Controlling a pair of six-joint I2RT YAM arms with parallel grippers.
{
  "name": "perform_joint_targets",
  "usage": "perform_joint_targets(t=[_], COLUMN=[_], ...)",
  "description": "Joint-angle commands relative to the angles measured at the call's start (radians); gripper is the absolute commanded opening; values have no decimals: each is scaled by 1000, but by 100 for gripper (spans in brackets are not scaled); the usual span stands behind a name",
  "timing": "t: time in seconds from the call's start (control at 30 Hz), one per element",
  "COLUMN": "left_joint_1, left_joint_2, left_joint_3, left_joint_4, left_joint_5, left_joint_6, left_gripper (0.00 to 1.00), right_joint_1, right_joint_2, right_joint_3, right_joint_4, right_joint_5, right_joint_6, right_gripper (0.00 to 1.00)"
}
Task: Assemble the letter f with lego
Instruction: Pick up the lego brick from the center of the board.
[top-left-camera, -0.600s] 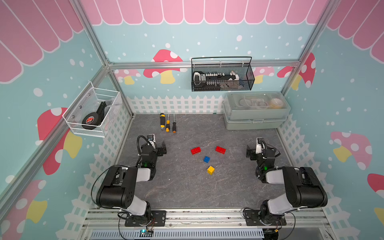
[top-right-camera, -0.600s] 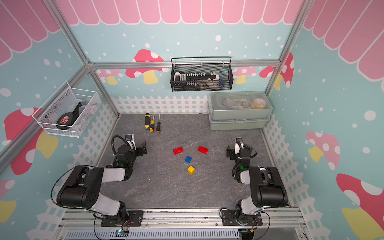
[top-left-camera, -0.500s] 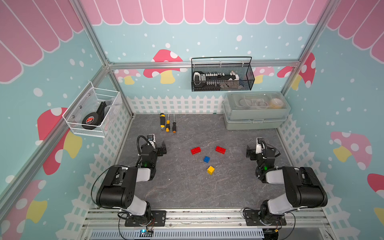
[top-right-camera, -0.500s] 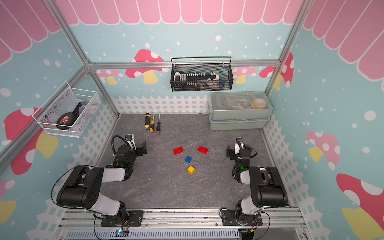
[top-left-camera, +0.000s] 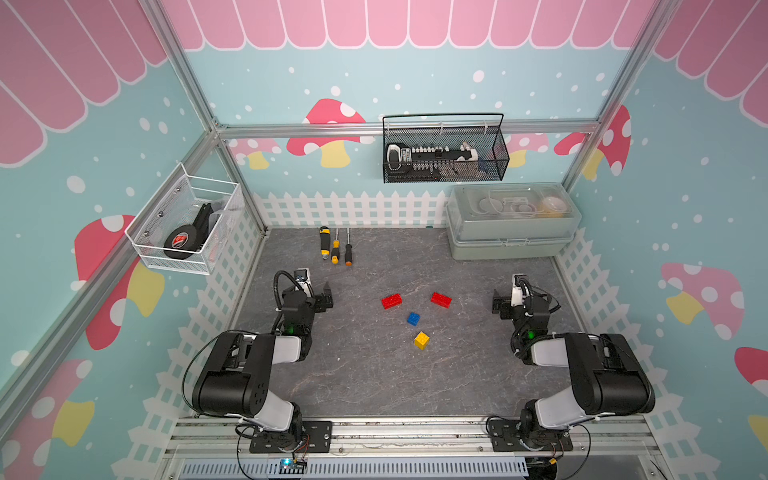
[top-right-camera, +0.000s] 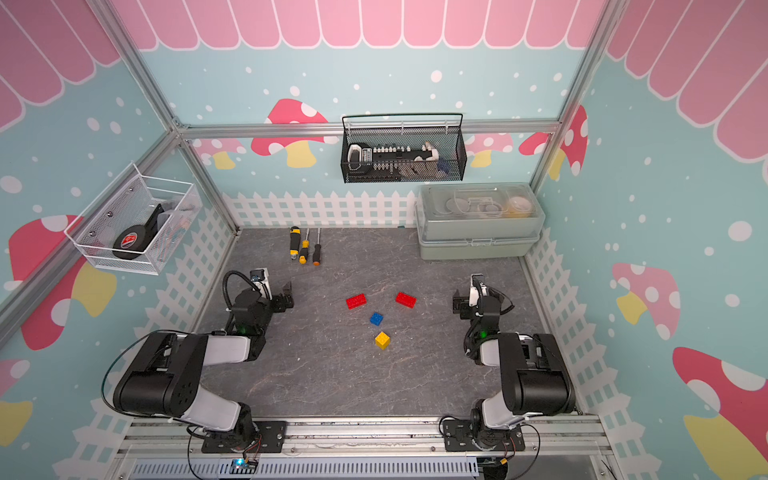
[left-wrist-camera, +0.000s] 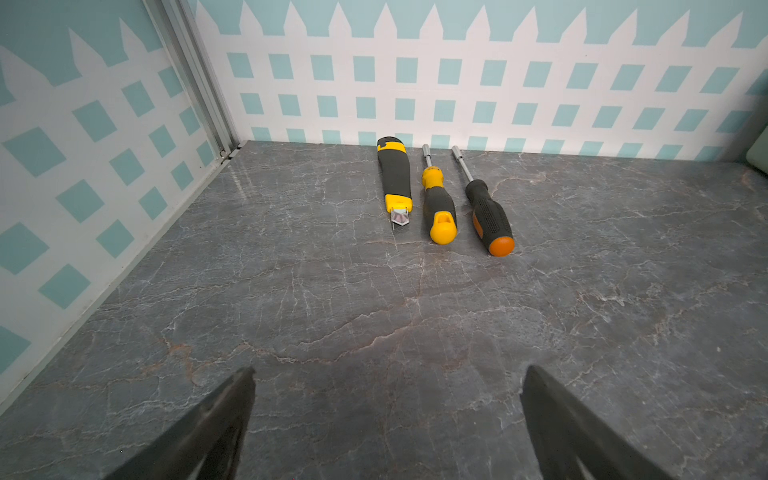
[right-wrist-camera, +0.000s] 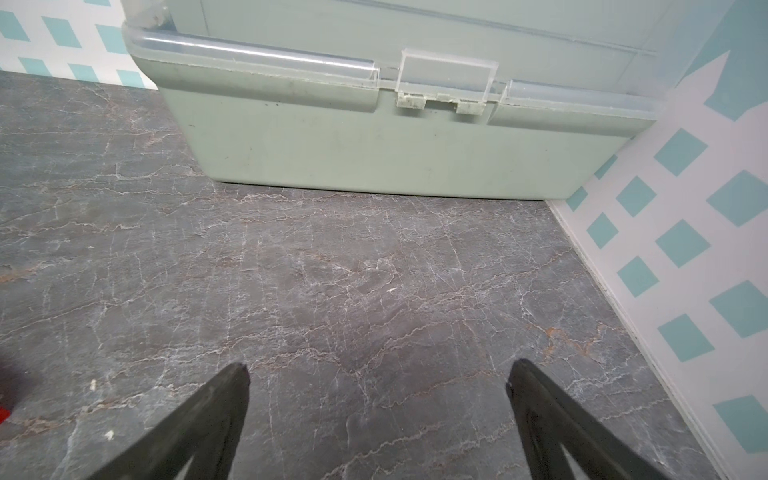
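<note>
Grey desk (top-left-camera: 374, 382): blue brick (top-left-camera: 413, 318) and red bricks (top-left-camera: 391, 301) beyond the yellow brick (top-left-camera: 421, 340); my left fingers (left-wrist-camera: 216, 428), right fingers (right-wrist-camera: 208, 424) apart.

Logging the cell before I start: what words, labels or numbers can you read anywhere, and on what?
Nothing is legible in any view.
Black tape roll in the white wire basket: red label, print too small.
Yellow-and-black nut driver: mark on its yellow collar, too blurred.
Black device in the black mesh basket: pale markings, too small.
Red bricks, blue brick, yellow brick, storage box: no lettering visible.
</note>
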Motion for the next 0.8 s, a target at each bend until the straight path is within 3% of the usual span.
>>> perform_joint_targets(t=[0.0, 0.53, 0.63, 0.7, 0.77], left_joint_1=[9, 21, 20, 19, 18], left_joint_2=[3, 3, 1, -37, -107], left_joint_3=[6, 18, 14, 19, 35], left_joint_4=[24, 0, 9, -26, -119], left_joint_5=[-6, -24, -41, -113, -127], left_joint_6=[8, -15, -15, -44, -45], left_gripper=[99, 99, 99, 99, 99], right_joint_1=[5, 5, 5, 5, 11], right_joint_2=[3, -2, -44, -85, -164], right_joint_3=[14, 11, 20, 6, 39], right_joint_4=[5, 9, -47, -55, -194], right_joint_5=[8, 11, 77, 68, 80], right_joint_6=[13, 15, 42, 34, 43], right_gripper=[99, 99, 99, 99, 99])
